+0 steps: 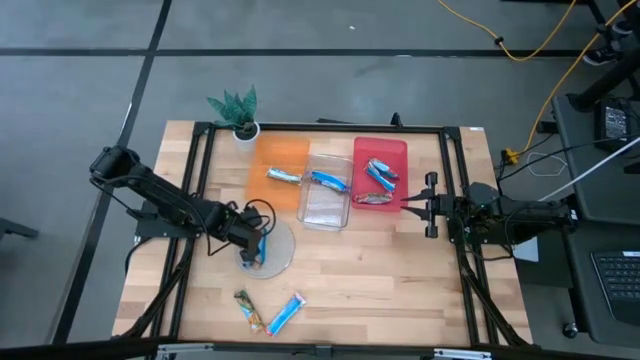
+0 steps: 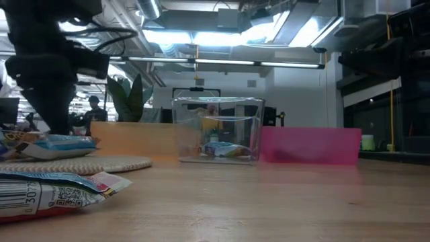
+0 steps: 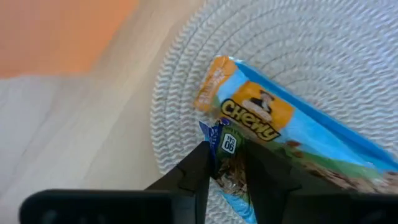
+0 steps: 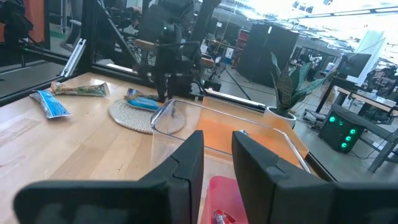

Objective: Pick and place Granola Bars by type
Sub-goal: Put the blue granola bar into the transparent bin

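Observation:
A blue-wrapped granola bar (image 3: pixel 298 130) lies on a round woven mat (image 3: pixel 311 50) at the table's near left, and my left gripper (image 3: pixel 227 168) is closing from above on a second, darker bar that lies over it. In the high view this gripper (image 1: pixel 255 248) stands over the mat (image 1: pixel 284 256). Two more bars lie by the near edge, one tan (image 1: pixel 247 310) and one blue (image 1: pixel 286 313). Other bars lie in the orange bin (image 1: pixel 278 158), the clear bin (image 1: pixel 322 208) and the red bin (image 1: pixel 380 150). My right gripper (image 1: pixel 408 204) waits level at the table's right, shut with only a narrow gap and holding nothing. My left gripper is closing its two fingers on the darker bar's purple-blue end, close to the blue bar's orange-tipped end. The fingers come steeply from above. The wrapper is bunched up between them, and the blue bar lies flat on the mat.
The three bins stand side by side across the far middle of the table. A small potted plant (image 1: pixel 240 112) stands at the far left corner. Bare wood lies between the mat and the bins. A black frame (image 1: pixel 196 190) runs along the table's sides.

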